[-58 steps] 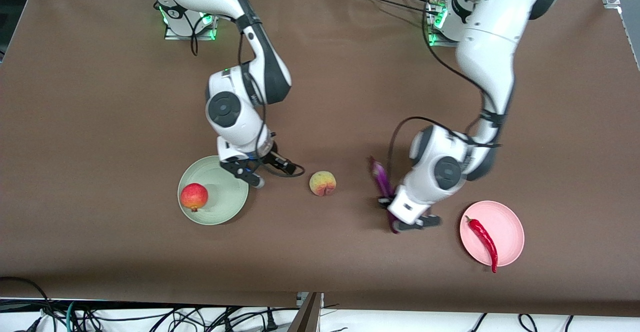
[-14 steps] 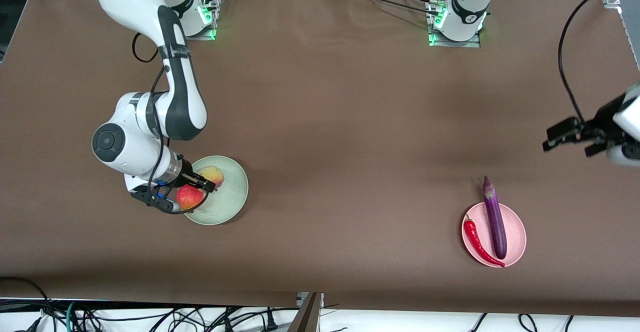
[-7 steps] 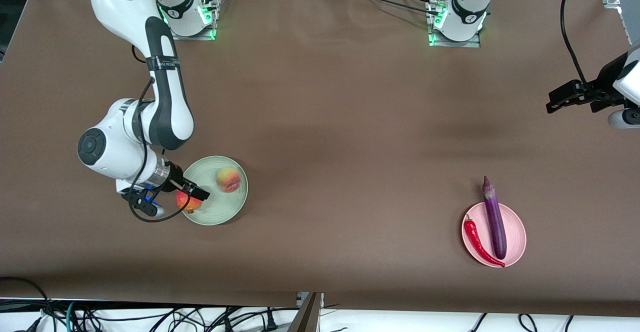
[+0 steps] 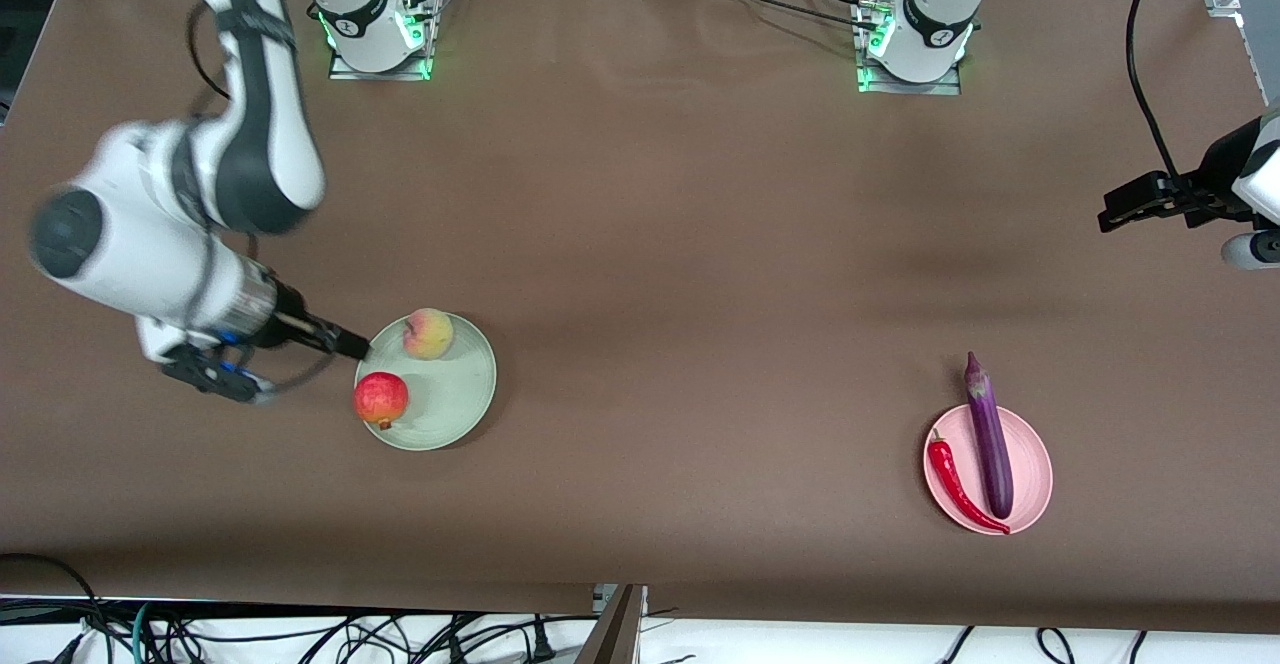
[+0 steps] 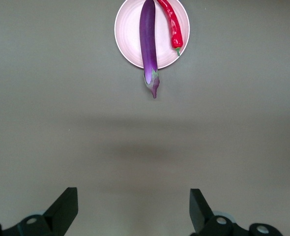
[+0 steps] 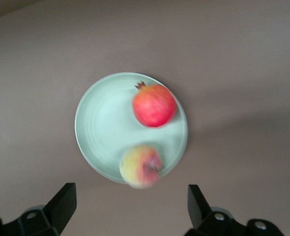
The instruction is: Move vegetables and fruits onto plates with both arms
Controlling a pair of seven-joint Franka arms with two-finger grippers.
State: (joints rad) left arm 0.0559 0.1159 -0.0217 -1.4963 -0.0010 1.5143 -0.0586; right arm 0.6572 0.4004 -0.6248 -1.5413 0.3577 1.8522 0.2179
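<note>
The mint green plate [image 4: 450, 409] holds the red-yellow pomegranate [image 4: 381, 399] and the peach [image 4: 428, 334], which lies at the rim farther from the front camera. Both show in the right wrist view: plate [image 6: 103, 128], pomegranate [image 6: 154, 105], peach [image 6: 141, 166]. My right gripper [image 4: 297, 367] [image 6: 130, 206] is open and empty, up over the table beside that plate toward the right arm's end. The pink plate [image 4: 1030, 464] [image 5: 128, 34] holds the purple eggplant [image 4: 988, 434] [image 5: 149, 39] and the red chili [image 4: 955, 484] [image 5: 172, 24]. My left gripper [image 4: 1140, 202] [image 5: 133, 206] is open and empty, high over the table at the left arm's end.
The brown table cover [image 4: 700, 244] is bare between the two plates. The arm bases [image 4: 375, 19] [image 4: 915, 29] stand along the edge farthest from the front camera. Cables [image 4: 300, 634] hang under the nearest edge.
My right gripper has drawn back from the green plate toward the right arm's end, open. The peach has moved from the table onto the plate, at its rim. The left gripper has moved far up and to the side.
</note>
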